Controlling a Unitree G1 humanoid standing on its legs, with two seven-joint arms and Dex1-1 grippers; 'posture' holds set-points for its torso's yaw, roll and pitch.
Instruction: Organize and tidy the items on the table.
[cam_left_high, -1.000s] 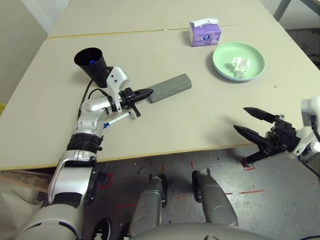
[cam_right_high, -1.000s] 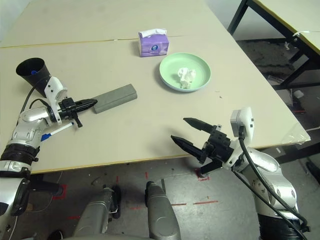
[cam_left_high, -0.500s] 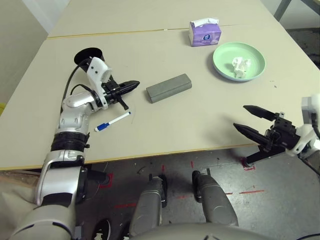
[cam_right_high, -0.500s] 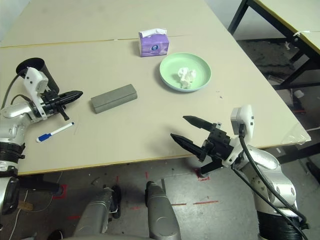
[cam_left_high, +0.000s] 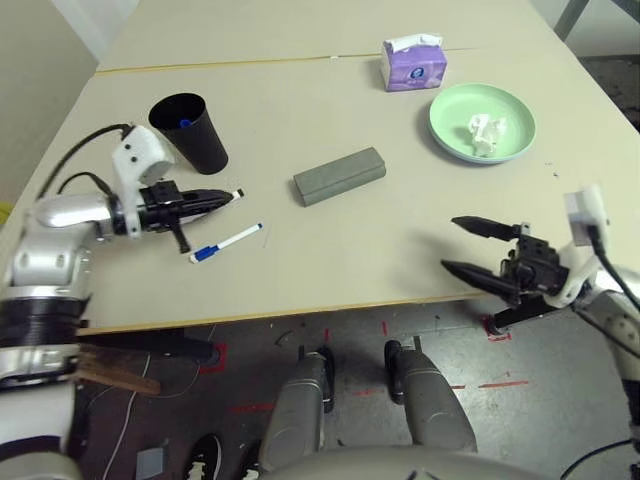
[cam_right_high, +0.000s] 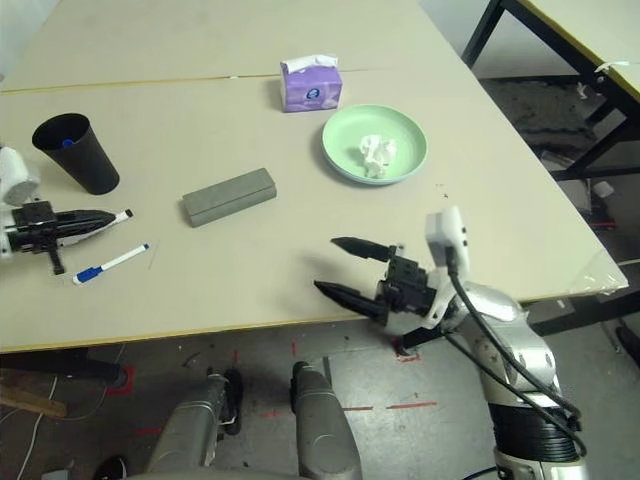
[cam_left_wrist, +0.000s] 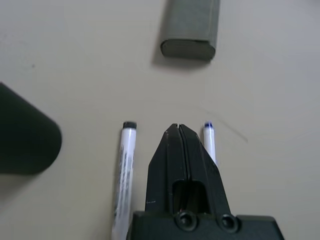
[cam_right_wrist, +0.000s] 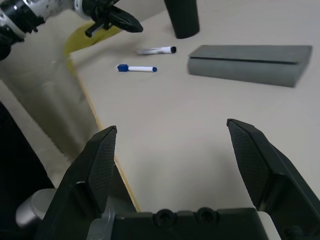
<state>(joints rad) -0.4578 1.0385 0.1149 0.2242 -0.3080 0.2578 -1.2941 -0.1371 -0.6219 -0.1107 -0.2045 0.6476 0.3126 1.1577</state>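
Markers are the loose items, and the black cup serves as landmark. From the head camera, the black-capped marker lies on the table just in front of the cup, and the blue-capped marker lies a little nearer the robot. A blue tip shows inside the cup, which suggests pens are meant to be gathered there. The grey case rests to the cup's right; well beyond it the green plate holds the crumpled tissue, by the purple tissue box. The left gripper hangs clenched and empty over the black-capped marker, probably between grasps. The right gripper waits spread wide, far right of the cup.

In the left wrist camera, the pressed-together fingers point between both markers, toward the case.

In the right wrist camera, the spread fingers hold nothing and face the cup.
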